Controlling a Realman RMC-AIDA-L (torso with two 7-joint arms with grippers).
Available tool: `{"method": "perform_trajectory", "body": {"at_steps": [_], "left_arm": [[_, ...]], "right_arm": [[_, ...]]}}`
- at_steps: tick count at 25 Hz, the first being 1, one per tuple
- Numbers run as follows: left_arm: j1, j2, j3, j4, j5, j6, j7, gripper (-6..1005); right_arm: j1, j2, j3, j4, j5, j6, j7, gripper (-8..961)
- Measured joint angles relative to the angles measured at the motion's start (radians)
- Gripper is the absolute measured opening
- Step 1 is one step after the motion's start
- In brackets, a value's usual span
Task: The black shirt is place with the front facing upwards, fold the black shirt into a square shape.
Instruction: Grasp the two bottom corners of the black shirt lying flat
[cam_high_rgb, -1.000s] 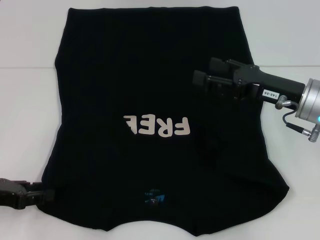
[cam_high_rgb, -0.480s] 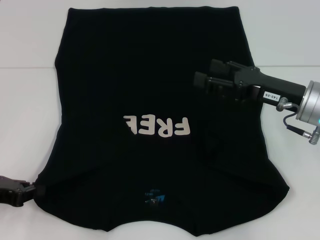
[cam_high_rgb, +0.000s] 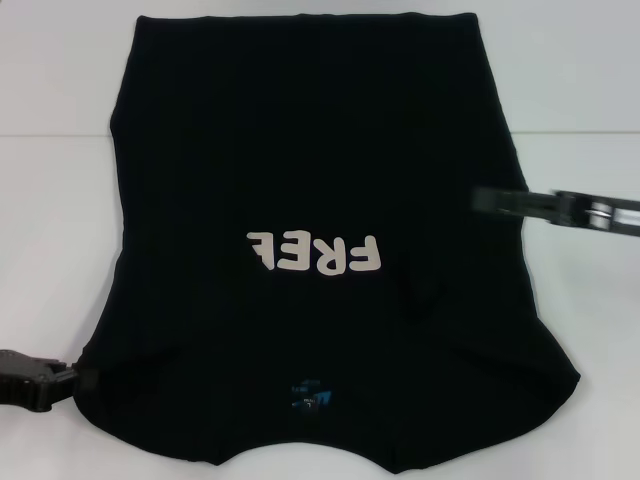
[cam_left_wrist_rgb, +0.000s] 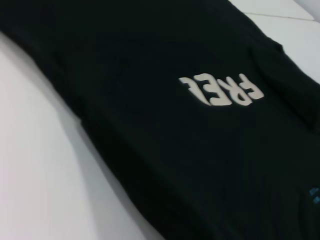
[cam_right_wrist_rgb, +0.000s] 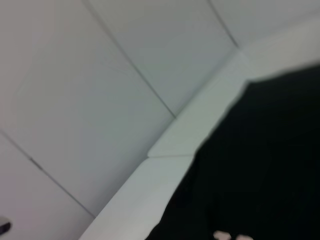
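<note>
**Black shirt spread flat, one gripper at each side**

At the far left of the head view, low down, the left gripper (cam_high_rgb: 62, 385) sits on the white table (cam_high_rgb: 50, 250); its dark tip is right at the near left corner of the black shirt (cam_high_rgb: 300, 130), touching the cloth edge or just beside it; I cannot tell if it is open or closed, and I cannot tell if it has hold of the cloth.

The black shirt lies flat on the table and fills most of the middle; its front faces up; the white letters (cam_high_rgb: 315, 254) on it read upside down from the robot's head; a small blue label (cam_high_rgb: 308, 395) shows near the neck, which is on the side close to the robot; the far edge of the shirt is straight and lies well away from the robot; the two near corners spread out wider than the rest; there is a small crease in the cloth to the right of the letters.

The left wrist view shows the same shirt (cam_left_wrist_rgb: 150, 100) from low at its side, with the white letters (cam_left_wrist_rgb: 222, 91) and the table (cam_left_wrist_rgb: 40, 175) next to it.

On the right, the right gripper (cam_high_rgb: 490, 200) looks like a thin blurry dark bar; it is over the right edge of the shirt, about halfway along it; I cannot tell if it is open or closed, or if it holds anything.

The right wrist view shows a corner of the shirt (cam_right_wrist_rgb: 260, 165) on the white table (cam_right_wrist_rgb: 165, 160).
</note>
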Motion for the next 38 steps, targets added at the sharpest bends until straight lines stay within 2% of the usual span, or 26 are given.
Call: {"method": "perform_trajectory", "body": {"at_steps": [2, 3, 4, 8, 10, 15, 20, 30, 35, 38], "left_arm": [[-0.003, -0.002, 0.001, 0.0, 0.0, 0.001, 0.001, 45], [-0.004, -0.003, 0.0, 0.0, -0.001, 0.001, 0.002, 46], [-0.005, -0.003, 0.001, 0.0, -0.001, 0.001, 0.002, 47], [-0.006, -0.006, 0.001, -0.001, -0.001, 0.001, 0.003, 50], [-0.006, -0.007, 0.001, -0.004, -0.001, 0.0, 0.003, 52], [-0.007, -0.007, 0.001, -0.008, -0.001, -0.005, 0.004, 57], [-0.009, -0.009, 0.001, -0.009, -0.001, -0.007, 0.006, 61], [-0.01, -0.011, 0.001, -0.011, -0.003, -0.004, 0.017, 70], [-0.01, -0.011, 0.001, -0.011, -0.003, -0.004, 0.018, 74], [-0.01, -0.013, 0.001, -0.011, -0.003, -0.004, 0.019, 77]], "right_arm": [[-0.042, -0.014, 0.002, -0.049, -0.01, -0.029, 0.097, 916], [-0.082, -0.03, 0.004, -0.089, -0.036, -0.046, 0.192, 916], [-0.082, -0.03, 0.004, -0.089, -0.036, -0.046, 0.192, 916], [-0.124, -0.062, 0.031, -0.099, -0.132, -0.07, 0.303, 917], [-0.129, -0.068, 0.063, -0.094, -0.195, -0.083, 0.32, 917], [-0.132, -0.07, 0.133, -0.077, -0.328, -0.108, 0.341, 916], [-0.131, -0.071, 0.137, -0.056, -0.377, -0.123, 0.346, 913], [-0.099, -0.066, 0.087, -0.01, -0.386, -0.113, 0.336, 879], [-0.075, -0.065, 0.046, 0.048, -0.393, -0.056, 0.334, 859], [-0.062, -0.065, 0.032, 0.069, -0.404, -0.035, 0.334, 797]]}}
